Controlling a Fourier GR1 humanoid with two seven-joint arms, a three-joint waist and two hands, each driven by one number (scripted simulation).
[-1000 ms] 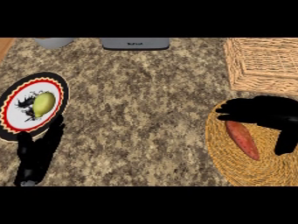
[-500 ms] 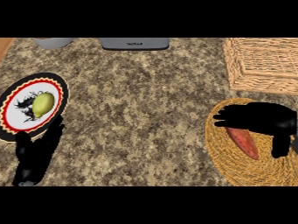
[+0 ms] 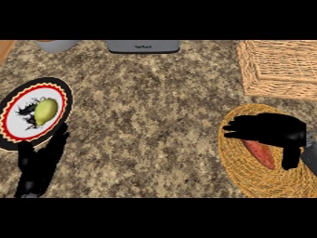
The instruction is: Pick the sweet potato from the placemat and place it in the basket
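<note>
Sweet potato (image 3: pixel 260 153) lies lengthwise just under the right robot hand (image 3: pixel 270 130), whose spread fingers hover over its upper end.

The right hand (image 3: pixel 274 132) hovers over the sweet potato (image 3: pixel 260 154) on the woven placemat (image 3: pixel 257 179), fingers (image 3: pixel 238 130) spread.
</note>
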